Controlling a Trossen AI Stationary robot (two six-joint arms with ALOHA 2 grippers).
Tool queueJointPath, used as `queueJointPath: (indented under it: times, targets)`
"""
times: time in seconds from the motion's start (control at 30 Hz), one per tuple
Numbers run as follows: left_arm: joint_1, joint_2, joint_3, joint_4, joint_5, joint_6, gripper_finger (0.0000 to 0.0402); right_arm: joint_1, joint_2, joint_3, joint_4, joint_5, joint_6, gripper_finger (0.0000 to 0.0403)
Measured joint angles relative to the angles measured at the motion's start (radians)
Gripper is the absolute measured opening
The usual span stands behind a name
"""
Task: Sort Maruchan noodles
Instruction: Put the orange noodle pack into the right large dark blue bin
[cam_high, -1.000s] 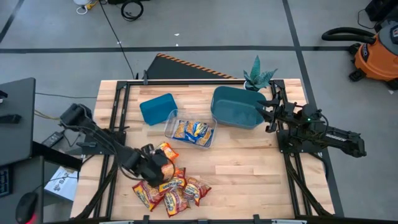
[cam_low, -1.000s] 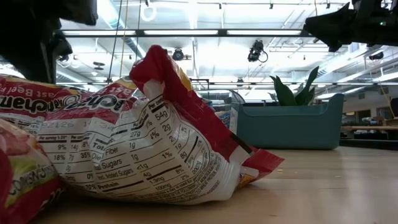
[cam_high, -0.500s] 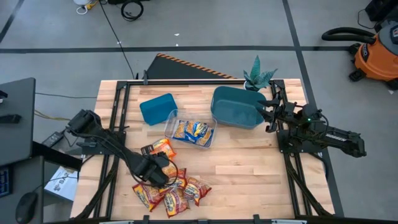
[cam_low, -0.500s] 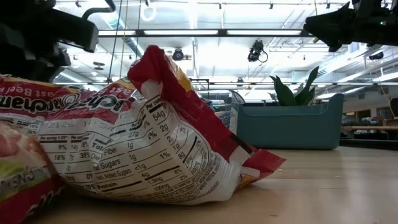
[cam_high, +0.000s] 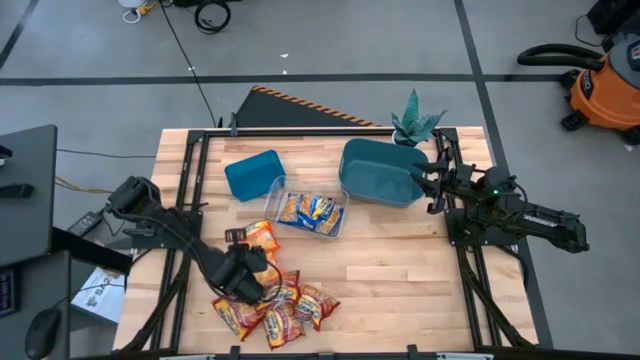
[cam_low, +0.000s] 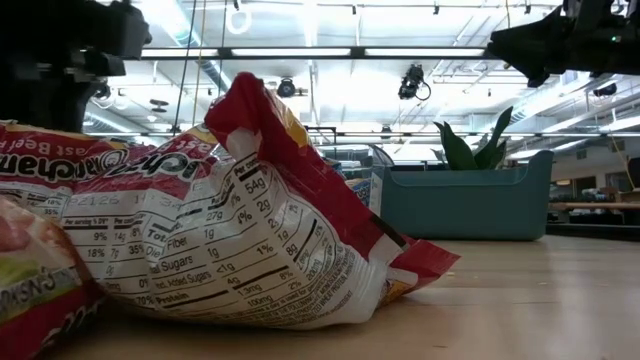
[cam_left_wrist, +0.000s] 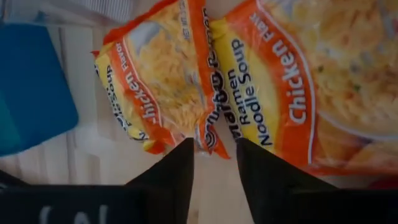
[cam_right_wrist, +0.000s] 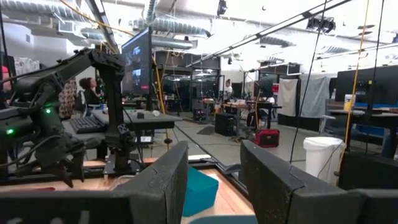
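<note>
Orange packets (cam_left_wrist: 217, 81) read "Chicken Flavor" and "Ramen Noodle Soup".

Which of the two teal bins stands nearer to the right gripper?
The larger teal bin, beside the plant, is nearer: the right gripper is at its edge. The smaller bin stands farther toward the left side.

You're looking at glossy, crinkled plastic noodle packets (cam_high: 272, 305) on a pale, matt wood-plank tabletop (cam_high: 400, 270); the teal bins (cam_high: 378, 172) look smooth plastic; the tray (cam_high: 305, 212) is clear plastic.
</note>
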Motion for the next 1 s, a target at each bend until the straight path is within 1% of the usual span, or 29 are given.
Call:
queueJointPath:
  times: [0.13,0.23,0.3,0.4,0.53,0.73,1.0]
  targets:
    - [-0.016,0.005,-0.005,0.005,-0.046,-0.010,0.0176,0.000,0.000,0.000,0.000,0.000,0.000,0.0153]
    - [-0.017,0.006,-0.016,0.016,-0.047,-0.031,0.0212,0.000,0.000,0.000,0.000,0.000,0.000,0.0153]
    - [-0.017,0.006,-0.041,0.040,-0.039,-0.053,0.0225,0.000,0.000,0.000,0.000,0.000,0.000,0.0153]
    - [-0.019,0.006,-0.088,0.071,-0.022,-0.059,0.0229,0.000,0.000,0.000,0.000,-0.001,0.000,0.0153]
    - [-0.021,0.006,-0.143,0.091,-0.022,-0.084,0.0222,0.000,0.000,0.000,0.001,-0.001,-0.001,0.0153]
    - [-0.019,0.006,-0.218,0.157,-0.029,-0.105,0.0193,0.000,0.000,0.000,0.002,-0.001,0.000,0.0153]
    - [-0.020,0.006,-0.222,0.167,-0.130,-0.126,0.0130,0.000,0.000,0.000,0.002,-0.001,-0.001,0.0153]
